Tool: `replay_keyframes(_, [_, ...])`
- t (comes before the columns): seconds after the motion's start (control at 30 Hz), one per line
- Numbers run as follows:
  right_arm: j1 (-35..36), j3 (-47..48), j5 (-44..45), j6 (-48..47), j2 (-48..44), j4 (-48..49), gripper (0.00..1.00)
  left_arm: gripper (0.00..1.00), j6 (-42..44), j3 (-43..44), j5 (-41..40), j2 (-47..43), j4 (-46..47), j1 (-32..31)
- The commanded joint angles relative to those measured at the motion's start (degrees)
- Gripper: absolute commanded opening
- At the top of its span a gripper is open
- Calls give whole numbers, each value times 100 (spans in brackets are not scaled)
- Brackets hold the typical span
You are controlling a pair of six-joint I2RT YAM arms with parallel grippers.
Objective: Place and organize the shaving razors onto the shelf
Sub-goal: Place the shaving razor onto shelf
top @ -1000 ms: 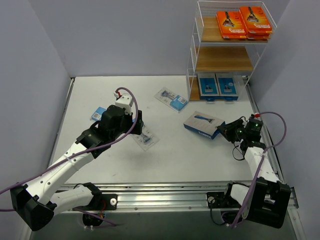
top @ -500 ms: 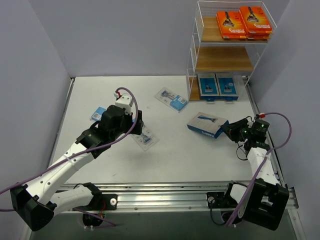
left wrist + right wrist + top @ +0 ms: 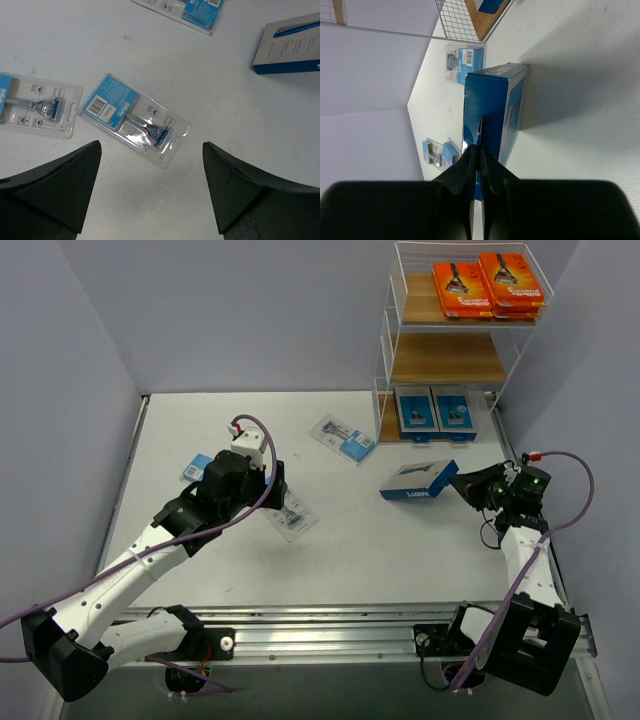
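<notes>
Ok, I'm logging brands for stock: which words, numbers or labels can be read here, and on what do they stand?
None reads for certain.
Blue box: white lettering along its side, blurred.
Blister pack: barcode and print on its blue card, too small.
Orange boxes, top tier of the shelf: white print, too small.
Blue-and-grey boxes, bottom tier: nothing legible.

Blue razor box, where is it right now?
Top view: the blue razor box is on the right side of the table, tilted up at the tips of the right claw, just in front of the shelf.
</notes>
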Motion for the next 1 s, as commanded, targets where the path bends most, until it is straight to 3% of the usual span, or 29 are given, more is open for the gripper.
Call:
replay_keyframes(0.0, [-55,187,-270,-39,56,125,0,91,-28,58,-55,-10,234,-29])
replay_keyframes(0.3, [-55,-51,-332,-171,126,142,0,91,-36,50,-46,34,252,-29])
replay_keyframes(0.8, [-55,1645,-490,401,741,345,0,91,-28,58,-55,25,234,-11])
replay_keyframes(0.97, [-55,1927,-534,-170,882,-454,0,91,-28,58,-73,8,234,-11])
